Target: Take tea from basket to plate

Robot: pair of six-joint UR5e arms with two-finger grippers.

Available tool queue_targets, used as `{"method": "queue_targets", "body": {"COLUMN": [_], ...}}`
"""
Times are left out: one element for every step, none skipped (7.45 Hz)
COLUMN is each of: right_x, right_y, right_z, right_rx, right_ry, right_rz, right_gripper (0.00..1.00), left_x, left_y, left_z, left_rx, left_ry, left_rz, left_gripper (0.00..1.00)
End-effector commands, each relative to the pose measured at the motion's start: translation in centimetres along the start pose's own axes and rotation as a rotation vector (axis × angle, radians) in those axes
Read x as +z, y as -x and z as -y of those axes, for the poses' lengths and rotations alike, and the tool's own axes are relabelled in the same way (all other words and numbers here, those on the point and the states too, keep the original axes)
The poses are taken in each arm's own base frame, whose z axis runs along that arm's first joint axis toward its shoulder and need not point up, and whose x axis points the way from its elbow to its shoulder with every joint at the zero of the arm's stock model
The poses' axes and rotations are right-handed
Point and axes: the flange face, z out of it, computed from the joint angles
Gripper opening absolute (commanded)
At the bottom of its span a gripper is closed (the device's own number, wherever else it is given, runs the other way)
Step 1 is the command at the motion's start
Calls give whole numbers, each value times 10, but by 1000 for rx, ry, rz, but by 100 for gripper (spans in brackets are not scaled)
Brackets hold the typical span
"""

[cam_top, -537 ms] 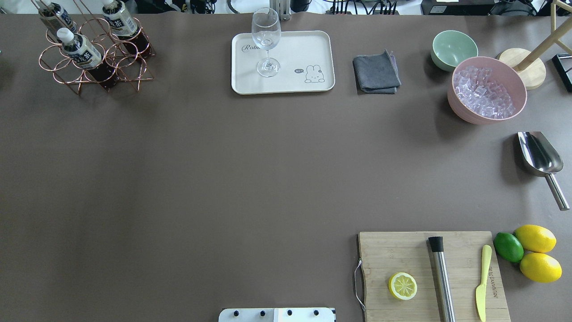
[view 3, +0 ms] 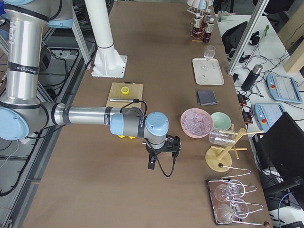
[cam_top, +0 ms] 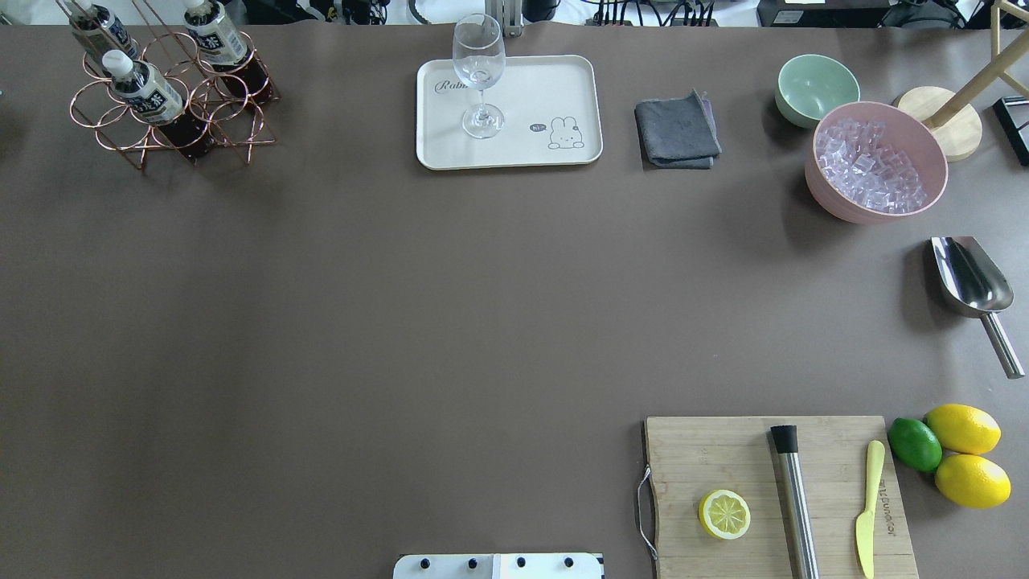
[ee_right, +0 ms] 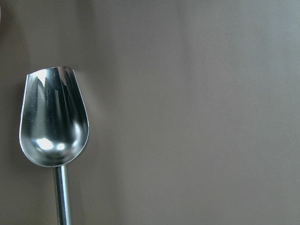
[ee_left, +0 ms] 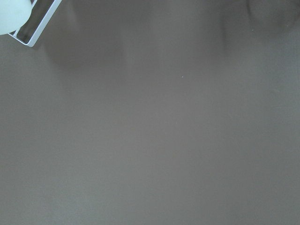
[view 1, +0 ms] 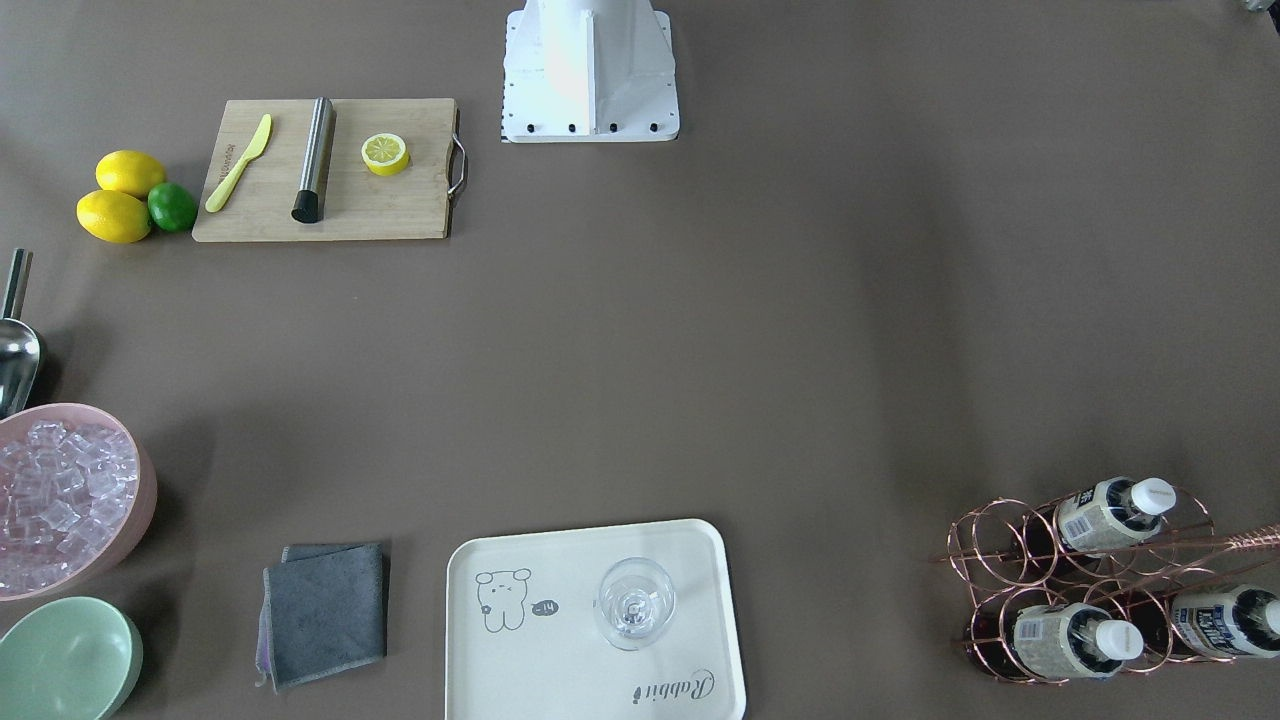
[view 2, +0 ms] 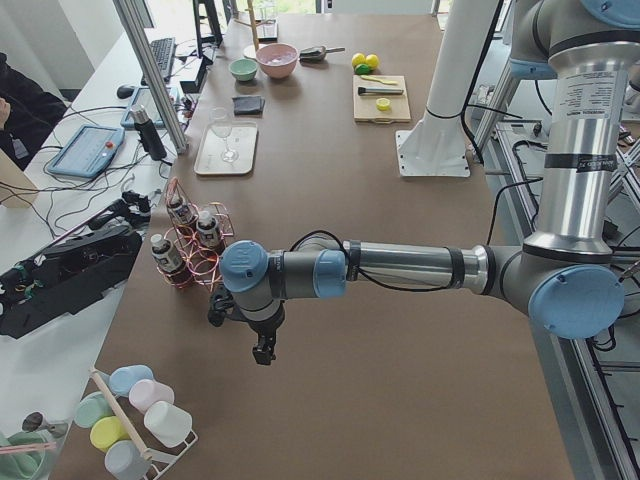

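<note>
- Tea [cam_top: 146,90]: all three bottles in basket [cam_top: 211,108], far left corner of table [cam_top: 402,322]; none on plate [cam_top: 555,88].
- Nothing done yet; left tool [view 2: 262,350] and right tool [view 3: 151,164]: cannot tell whether wide or narrow.

Left gripper [view 2: 262,354] and right gripper [view 3: 150,165] hang pointing down, far outstretched (jaws unreadable).

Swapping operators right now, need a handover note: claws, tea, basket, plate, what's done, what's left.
Left claw: shows only in the side view, so open or shut cannot be told; nothing visible in it; hangs near the basket.
Right claw: same doubt; hangs above the scoop.
Tea: all three tea bottles stand in the basket.
Plate: carries only the stemmed glass.
Done: nothing.
Left: grasp one bottle, lift it out, set it on the plate clear of the glass.
</note>
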Motion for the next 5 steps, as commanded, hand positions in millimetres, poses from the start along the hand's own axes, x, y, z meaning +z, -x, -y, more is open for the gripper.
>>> {"method": "queue_targets", "body": {"right_x": [1,-1,-2,0,-1], "right_y": [0,1,3,1,1], "right_z": [-1,1,2,1,1], "right_rx": [1,0,-3,-1,-1], "right_ry": [2,-2,-4,0,-1], "right_rz": [2,7,7,7,7], "right_gripper": [100,100,100,100,100], "left_x": [-2,-3,-3,-4,-5], "left_y": [-2,-3,-3,-4,-5], "left_z": [1,1,1,1,2], "left_rx": [3,4,4,5,9], "left_ry": [-4,-5,-5,-7,-9], "left_rz": [2,2,2,2,2], "left_gripper": [98,98,98,98,98]}}
